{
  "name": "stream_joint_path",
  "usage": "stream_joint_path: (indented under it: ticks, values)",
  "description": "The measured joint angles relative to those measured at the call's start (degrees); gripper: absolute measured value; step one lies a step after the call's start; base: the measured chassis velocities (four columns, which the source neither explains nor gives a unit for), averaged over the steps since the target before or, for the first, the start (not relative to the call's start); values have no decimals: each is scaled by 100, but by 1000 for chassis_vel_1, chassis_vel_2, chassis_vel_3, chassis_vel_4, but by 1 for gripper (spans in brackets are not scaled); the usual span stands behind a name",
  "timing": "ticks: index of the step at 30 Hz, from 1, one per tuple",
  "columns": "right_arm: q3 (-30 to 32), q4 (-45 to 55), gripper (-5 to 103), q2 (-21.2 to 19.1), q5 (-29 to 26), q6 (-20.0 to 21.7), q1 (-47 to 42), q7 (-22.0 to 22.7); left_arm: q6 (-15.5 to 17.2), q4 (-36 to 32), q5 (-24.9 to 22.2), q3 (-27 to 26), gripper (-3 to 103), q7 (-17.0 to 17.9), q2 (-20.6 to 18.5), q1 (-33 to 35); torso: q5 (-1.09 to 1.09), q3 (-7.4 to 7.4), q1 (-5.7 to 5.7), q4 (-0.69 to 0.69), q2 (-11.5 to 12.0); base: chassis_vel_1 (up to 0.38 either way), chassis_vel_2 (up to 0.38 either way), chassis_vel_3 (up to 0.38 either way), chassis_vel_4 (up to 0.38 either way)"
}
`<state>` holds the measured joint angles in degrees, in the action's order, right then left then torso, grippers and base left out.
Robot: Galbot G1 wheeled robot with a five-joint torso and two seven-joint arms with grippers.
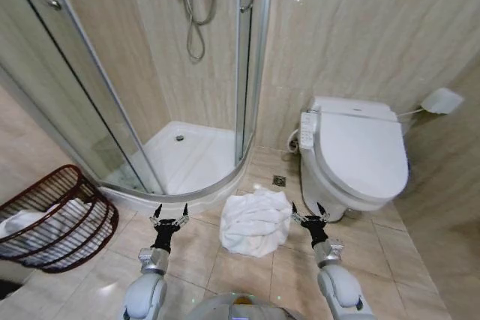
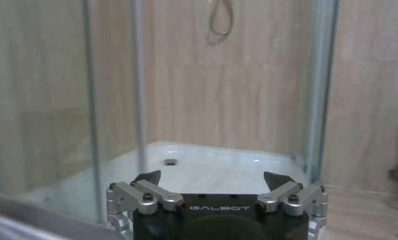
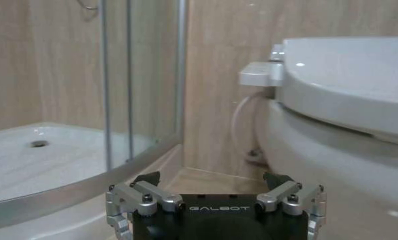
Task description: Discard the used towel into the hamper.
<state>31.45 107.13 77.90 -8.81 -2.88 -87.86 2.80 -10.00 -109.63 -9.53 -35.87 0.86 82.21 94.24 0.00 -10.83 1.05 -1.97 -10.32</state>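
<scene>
We see a crumpled white cloth towel [image 1: 256, 221] lying in a heap on the beige tiled floor [image 1: 247, 275], between the curved white base of the glass-walled shower stall [image 1: 191, 157] and the white toilet with its lid closed [image 1: 358, 155]. The towel sits just in front of the shower's raised rim and close beside the toilet's foot, with a small square floor drain [image 1: 280, 180] just behind it.

The round dark reddish-brown hamper of open woven slats [image 1: 54, 219] stands at our left, near the shower glass and well apart from the towel on the floor. White cloth already lies inside it, showing through the slats.

Our left gripper [image 1: 170, 215] hangs low over the floor to the left of the towel, apart from it, its two fingers spread wide and holding nothing; in the left wrist view the same gripper [image 2: 214, 181] faces the shower tray [image 2: 219, 162] with its fingertips well separated. Our right gripper [image 1: 308, 212] hangs just beside the towel's right edge, between towel and toilet, likewise spread wide and empty; in the right wrist view that gripper [image 3: 213, 181] points toward the corner where the shower rim meets the toilet bowl [image 3: 332, 155].
</scene>
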Motion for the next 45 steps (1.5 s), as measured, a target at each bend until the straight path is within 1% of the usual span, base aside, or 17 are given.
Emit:
stream_joint_path:
  ticks: [6,10,11,12,13,14,15,17,19,20,22,23,26,31,38,41,45]
  values:
    - [38,40,100,-32,-71,164,-95,-51,43,2,12,11,100,34,8,-13,0,0,0,-1,0,71,74,97,84]
    - [-149,-126,100,-143,-890,856,-65,-179,53,-7,11,36,100,221,47,-71,0,0,0,0,0,42,41,45,44]
    - [-149,-126,100,-143,-890,856,-65,-179,53,-7,11,36,100,221,47,-71,0,0,0,0,0,0,0,0,0]
    - [-216,-292,100,-156,-1157,1173,68,-275,54,-45,15,37,100,244,59,-91,1,0,0,0,0,0,0,0,0]
    - [-257,-438,100,-162,-1275,1352,192,-357,52,-79,23,37,100,257,69,-101,1,0,0,0,0,0,0,0,0]
    - [-257,-438,100,-162,-1275,1352,192,-357,52,-79,23,37,100,257,69,-101,1,0,0,0,0,0,0,0,0]
    - [-313,-637,100,-168,-1344,1539,366,-435,41,-123,34,35,100,277,80,-99,0,0,0,0,0,0,0,0,0]
    - [-426,-1068,100,-174,-1365,1820,746,-477,10,-219,57,14,100,313,97,-75,1,0,0,1,0,0,0,0,0]
    - [-507,-1498,100,-186,-1236,2032,1107,-521,-41,-281,84,-15,100,346,104,-35,1,-1,1,-1,0,0,0,0,0]
    - [-507,-1498,100,-186,-1236,2032,1107,-521,-41,-281,84,-15,100,346,104,-35,1,-1,1,-1,0,0,0,0,0]
    - [-561,-1882,100,-237,-987,2315,1438,-707,-85,-314,128,-31,100,359,84,-31,2,-1,1,-2,0,0,0,0,0]
    - [-561,-1882,100,-237,-987,2315,1438,-707,-85,-314,128,-31,100,359,84,-31,2,-1,1,-2,0,0,0,0,0]
    - [-621,-2221,100,-286,-810,2714,1776,-1001,-109,-314,170,-17,100,358,51,-67,0,-1,1,1,0,0,0,0,0]
    - [-735,-2726,100,-266,-742,2843,2182,-1292,-166,-314,188,11,100,341,14,-46,0,-1,1,-1,0,0,0,0,0]
    - [-738,-3331,100,-117,-773,3001,2547,-1449,-162,-321,197,46,100,301,-34,-121,0,-1,1,0,0,0,0,0,0]
    - [-741,-3557,100,-64,-743,2990,2655,-1494,-159,-321,200,46,100,299,-33,-139,0,-1,1,-1,0,0,0,0,0]
    - [-711,-4090,100,7,-631,2817,2841,-1716,-170,-330,203,61,100,259,-33,-146,-1,-1,1,0,0,0,0,0,0]
